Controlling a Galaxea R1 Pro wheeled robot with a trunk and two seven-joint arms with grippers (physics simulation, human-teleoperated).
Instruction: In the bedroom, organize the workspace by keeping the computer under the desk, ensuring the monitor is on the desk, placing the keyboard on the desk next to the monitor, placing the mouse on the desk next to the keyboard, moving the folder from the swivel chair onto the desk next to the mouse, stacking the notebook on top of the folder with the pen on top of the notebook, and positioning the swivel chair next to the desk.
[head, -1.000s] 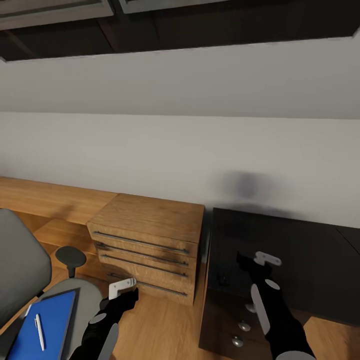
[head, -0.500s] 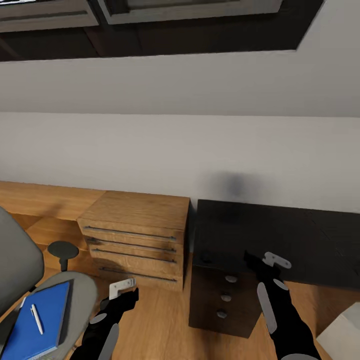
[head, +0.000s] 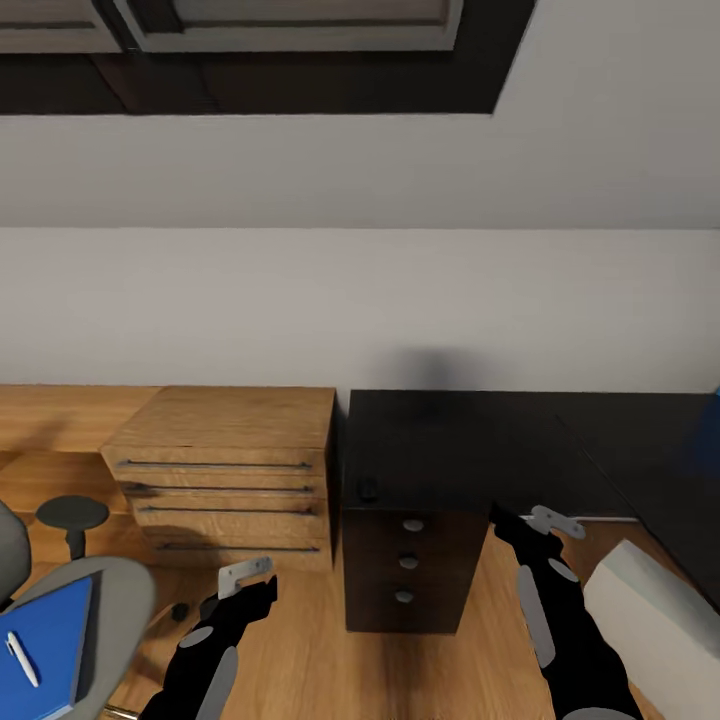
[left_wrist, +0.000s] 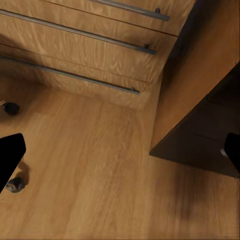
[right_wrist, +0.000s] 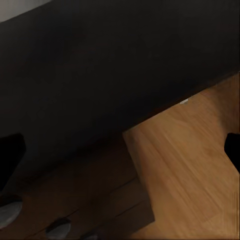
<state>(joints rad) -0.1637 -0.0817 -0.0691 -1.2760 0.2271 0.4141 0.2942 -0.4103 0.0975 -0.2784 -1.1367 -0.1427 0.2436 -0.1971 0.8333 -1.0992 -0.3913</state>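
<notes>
Blue folder (head: 40, 650) with pen (head: 22, 660) at lower left, on swivel chair (head: 105, 600). Both grippers, left gripper (left_wrist: 120, 150) and right gripper (right_wrist: 120, 145), spread apart, empty. Risk: clipping black drawer unit (head: 405, 560) while turning.

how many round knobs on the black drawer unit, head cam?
3, in a vertical row on the black drawer unit front: top knob, middle knob, bottom knob. None seem hidden.

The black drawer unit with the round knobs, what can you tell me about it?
The black drawer unit is a narrow dark cabinet standing upright on the wood plank floor, right beside the light wooden drawer chest. Its front shows three small round silvery knobs in a vertical row, one per drawer, all drawers shut. It sits under the end of the glossy black desk. A small dark object lies on the desktop above it. Nothing grips it.
</notes>
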